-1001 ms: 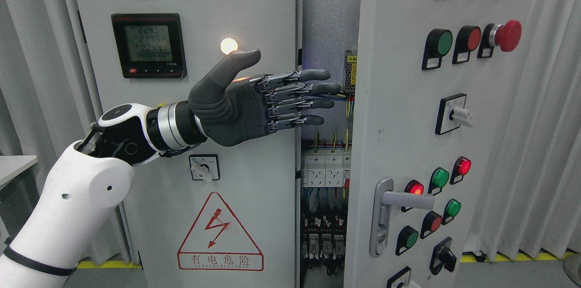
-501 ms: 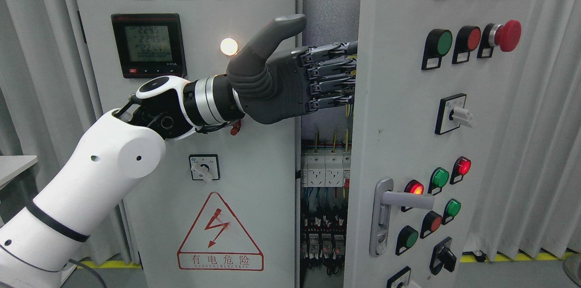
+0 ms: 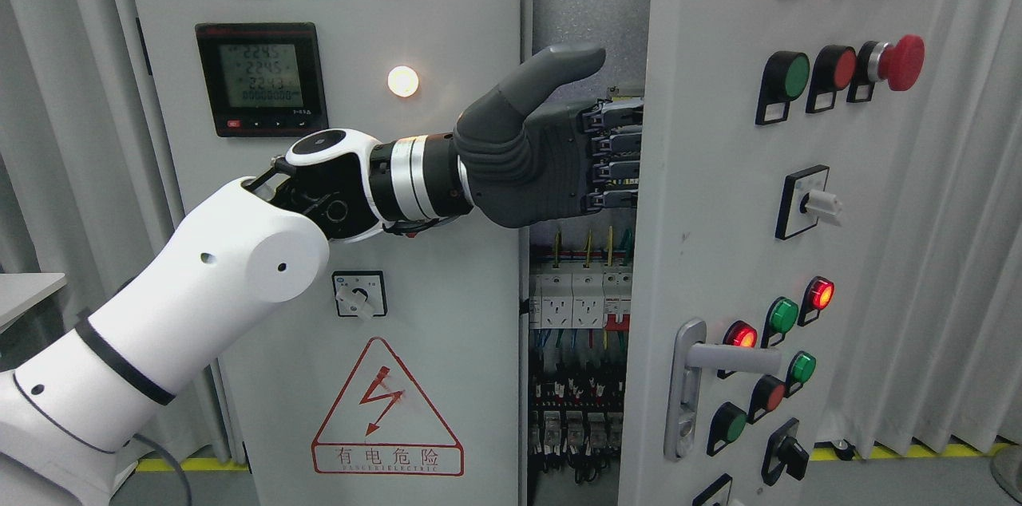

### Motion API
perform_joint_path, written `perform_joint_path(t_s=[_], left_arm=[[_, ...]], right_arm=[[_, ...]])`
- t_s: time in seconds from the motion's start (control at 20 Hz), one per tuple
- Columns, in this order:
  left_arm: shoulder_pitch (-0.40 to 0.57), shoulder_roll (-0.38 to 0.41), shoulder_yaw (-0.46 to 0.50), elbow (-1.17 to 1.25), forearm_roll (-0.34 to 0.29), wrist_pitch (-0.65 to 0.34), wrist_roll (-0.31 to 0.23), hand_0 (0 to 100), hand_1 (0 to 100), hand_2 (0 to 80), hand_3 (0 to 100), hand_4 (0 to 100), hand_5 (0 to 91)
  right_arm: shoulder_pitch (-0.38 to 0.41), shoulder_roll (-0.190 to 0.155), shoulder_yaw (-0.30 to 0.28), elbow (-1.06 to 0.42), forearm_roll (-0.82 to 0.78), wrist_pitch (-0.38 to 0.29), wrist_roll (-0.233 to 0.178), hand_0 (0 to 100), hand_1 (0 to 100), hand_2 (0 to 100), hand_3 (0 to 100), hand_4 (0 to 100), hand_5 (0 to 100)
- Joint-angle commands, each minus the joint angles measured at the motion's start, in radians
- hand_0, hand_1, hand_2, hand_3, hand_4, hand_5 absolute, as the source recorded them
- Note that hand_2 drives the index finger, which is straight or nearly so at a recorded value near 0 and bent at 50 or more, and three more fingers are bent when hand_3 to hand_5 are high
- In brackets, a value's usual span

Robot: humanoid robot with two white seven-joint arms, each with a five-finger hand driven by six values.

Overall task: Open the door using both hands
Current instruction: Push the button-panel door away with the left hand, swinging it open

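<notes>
**Left hand behind the door edge, door partly open**

The left hand (image 3: 551, 155) reaches across from the picture's left into the gap between the fixed left panel (image 3: 351, 211) and the right door (image 3: 798, 251). The thumb sticks up and out in the gap; the four fingers (image 3: 615, 147) pass behind the door's left edge, so their tips are hidden. Whether they are hooked around the edge or only laid flat against its back cannot be told from this view. The right hand is not in view.

The step in hand looks like the swing: the door stands ajar, with breakers and wiring (image 3: 579, 306) showing through the gap. The next move likely calls for pushing the edge outward and to the right, keeping the fingers seated on the edge so they do not slip off.

Room is tight on the inner side. The wiring sits just below and behind the hand (a snag risk if the hand drops). The door's lever handle (image 3: 718, 358) lies well below the hand and is untouched. To the right of the door hangs a pale curtain (image 3: 958, 251), which may limit the swing.
</notes>
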Motion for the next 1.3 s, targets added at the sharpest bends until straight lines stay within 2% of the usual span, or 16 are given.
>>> perform_joint_path(t_s=[0.0,0.25,1.1,1.25], left_arm=[[-0.106,-0.054,-0.273,0.012,0.144,-0.053,0.0,30,0,2.7,3,4,0.0],[-0.104,-0.082,-0.276,0.001,0.145,-0.056,0.032,30,0,2.7,3,4,0.0],[-0.116,-0.152,-0.281,-0.094,0.14,-0.091,0.038,30,0,2.7,3,4,0.0],[-0.117,-0.183,-0.281,-0.099,0.14,-0.091,0.11,30,0,2.7,3,4,0.0]], right_arm=[[-0.012,-0.005,0.0,0.0,0.0,0.0,0.0,22,0,0,0,0,0],[-0.012,-0.005,0.0,0.0,0.0,0.0,0.0,22,0,0,0,0,0],[-0.012,-0.005,0.0,0.0,0.0,0.0,0.001,22,0,0,0,0,0],[-0.012,-0.005,0.0,0.0,0.0,0.0,0.001,22,0,0,0,0,0]])
